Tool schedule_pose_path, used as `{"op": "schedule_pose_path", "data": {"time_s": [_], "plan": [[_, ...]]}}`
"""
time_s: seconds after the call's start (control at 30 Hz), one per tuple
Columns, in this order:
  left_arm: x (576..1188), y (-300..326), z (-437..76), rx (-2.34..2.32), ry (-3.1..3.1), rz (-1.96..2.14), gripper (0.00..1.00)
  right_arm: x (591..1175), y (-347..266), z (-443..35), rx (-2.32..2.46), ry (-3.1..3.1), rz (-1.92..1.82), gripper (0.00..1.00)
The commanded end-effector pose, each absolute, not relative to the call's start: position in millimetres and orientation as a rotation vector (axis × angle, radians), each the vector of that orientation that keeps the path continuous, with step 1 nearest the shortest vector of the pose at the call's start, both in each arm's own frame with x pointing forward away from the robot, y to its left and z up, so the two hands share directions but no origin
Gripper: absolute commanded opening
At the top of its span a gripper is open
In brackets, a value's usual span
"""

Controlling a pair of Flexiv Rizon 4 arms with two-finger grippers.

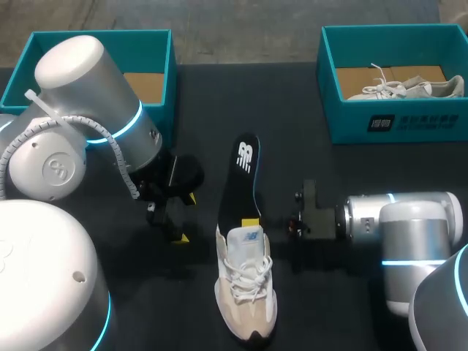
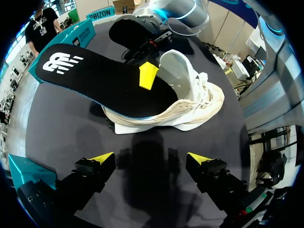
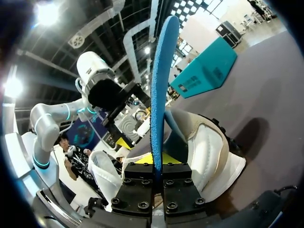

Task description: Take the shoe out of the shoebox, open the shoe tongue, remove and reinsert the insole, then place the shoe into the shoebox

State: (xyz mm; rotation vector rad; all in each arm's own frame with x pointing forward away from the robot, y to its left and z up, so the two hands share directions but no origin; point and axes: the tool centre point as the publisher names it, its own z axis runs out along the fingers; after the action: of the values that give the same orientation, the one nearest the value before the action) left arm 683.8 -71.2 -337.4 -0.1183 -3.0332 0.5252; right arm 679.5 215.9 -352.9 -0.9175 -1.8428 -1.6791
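While our right gripper [image 1: 251,221] is clamped down on the long black foam insole [image 1: 242,175], our left gripper [image 1: 184,217] is just hanging beside the shoe with nothing in it. Quick rundown: the cream-and-white lace-up sneaker [image 1: 246,289] sits on its sole near the middle of the dark matte table [image 1: 344,175], toe toward us and tongue standing up. The insole has its front end tucked into the sneaker's mouth, and the rest slants out over the heel toward the far side, white logo facing up. In the right wrist view the right gripper [image 3: 158,164] has the insole [image 3: 159,80] edge-on between both fingers. Its blue underside is showing, and it's pinched from two sides just above the sneaker [image 3: 209,147] opening. From the left wrist view, the left gripper [image 2: 151,157] has its fingers spread wide over bare table [image 2: 57,123]. The sneaker [image 2: 190,107] lies side-on ahead of them, not touching. One yellow fingertip [image 2: 147,76] of the right gripper shows pressed on top of the insole [image 2: 95,76] there. At the far edge we've got two teal cardboard boxes. The left shoebox [image 1: 146,34] is partly behind our left arm with brown card showing inside. The right shoebox [image 1: 395,121] holds a second white lace-up shoe [image 1: 406,89]. Both are well apart from the sneaker.
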Motion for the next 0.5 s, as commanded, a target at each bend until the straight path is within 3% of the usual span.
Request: {"op": "schedule_pose_path", "data": {"time_s": [0.03,0.23,0.27,0.37,0.5], "plan": [[683.4,-71.7,-338.2,-0.118,-3.034,0.524,1.0,674.8,217.6,-358.3,-0.908,-1.838,-1.683,0.0],[683.4,-71.7,-338.2,-0.118,-3.034,0.524,1.0,677.3,219.1,-352.6,-0.877,-1.838,-1.692,0.02],[683.4,-71.7,-338.2,-0.118,-3.034,0.524,1.0,677.8,219.4,-351.8,-0.874,-1.84,-1.692,0.16],[683.4,-71.7,-338.2,-0.118,-3.034,0.524,1.0,679.0,220.2,-349.3,-0.863,-1.843,-1.693,0.24],[683.4,-71.7,-338.2,-0.118,-3.034,0.524,1.0,679.5,221.6,-344.9,-0.848,-1.858,-1.694,0.22]]}}
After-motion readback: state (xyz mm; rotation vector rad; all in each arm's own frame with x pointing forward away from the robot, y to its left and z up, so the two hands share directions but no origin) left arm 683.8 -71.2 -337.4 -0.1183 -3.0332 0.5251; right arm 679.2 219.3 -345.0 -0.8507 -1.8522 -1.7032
